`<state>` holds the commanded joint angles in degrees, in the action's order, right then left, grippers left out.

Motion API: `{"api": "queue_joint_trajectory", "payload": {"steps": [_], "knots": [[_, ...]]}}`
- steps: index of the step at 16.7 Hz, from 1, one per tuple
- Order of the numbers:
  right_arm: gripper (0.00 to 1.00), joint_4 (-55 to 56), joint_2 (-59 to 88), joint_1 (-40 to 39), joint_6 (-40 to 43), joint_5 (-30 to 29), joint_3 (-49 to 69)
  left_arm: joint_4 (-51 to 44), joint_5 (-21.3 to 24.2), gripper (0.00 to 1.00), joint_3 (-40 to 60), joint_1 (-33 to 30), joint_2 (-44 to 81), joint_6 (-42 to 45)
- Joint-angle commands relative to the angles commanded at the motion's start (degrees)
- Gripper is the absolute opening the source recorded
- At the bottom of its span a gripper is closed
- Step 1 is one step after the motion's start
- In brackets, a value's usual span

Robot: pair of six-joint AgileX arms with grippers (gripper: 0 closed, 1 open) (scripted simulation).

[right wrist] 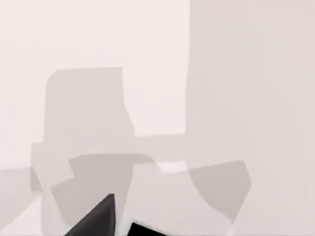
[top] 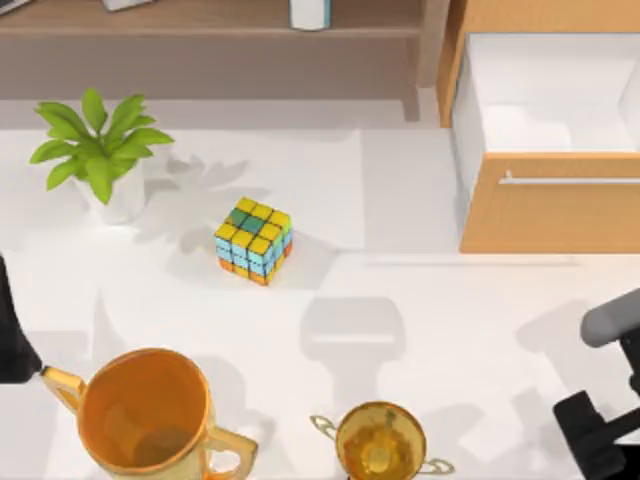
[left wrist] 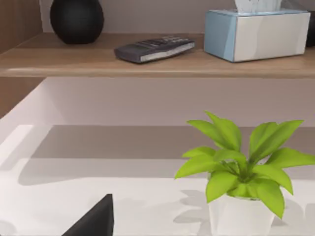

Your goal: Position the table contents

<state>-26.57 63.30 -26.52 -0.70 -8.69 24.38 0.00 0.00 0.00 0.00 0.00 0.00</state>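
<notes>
– Where's the top camera?
– Overhead, looking down on the table (top: 420,300).
– And the wrists?
– Left faces the plant (left wrist: 241,167) and shelf (left wrist: 147,61), low; right looks closely at bare tabletop.

left arm (top: 12,335) and right arm (top: 605,400) parked apart.

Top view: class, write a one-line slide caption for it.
White table with plant, puzzle cube, two gold cups, open drawer; arms at the edges.

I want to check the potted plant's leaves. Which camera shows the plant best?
The left wrist view: the potted plant sits close, side-on, leaves and white pot distinct. The top view shows it from above, farther off, at the table's left. The right wrist view faces bare tabletop.
</notes>
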Motion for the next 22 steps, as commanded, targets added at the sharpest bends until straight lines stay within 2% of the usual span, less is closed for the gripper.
{"api": "queue_joint_trajectory", "payload": {"steps": [7,14,18,22], "knots": [[1.0,41.4,12.5,-2.9,30.9,-7.3,-4.3,0.0,0.0,1.0,0.0,0.0,0.0,0.0],[1.0,86.2,29.6,-0.9,62.1,-11.8,-9.5,0.0,0.0,1.0,0.0,0.0,0.0,0.0],[1.0,107.3,39.3,2.1,76.3,-12.8,-11.2,0.0,0.0,1.0,0.0,0.0,0.0,0.0],[1.0,121.9,46.9,5.2,86.0,-13.1,-11.9,0.0,0.0,1.0,0.0,0.0,0.0,0.0]]}}
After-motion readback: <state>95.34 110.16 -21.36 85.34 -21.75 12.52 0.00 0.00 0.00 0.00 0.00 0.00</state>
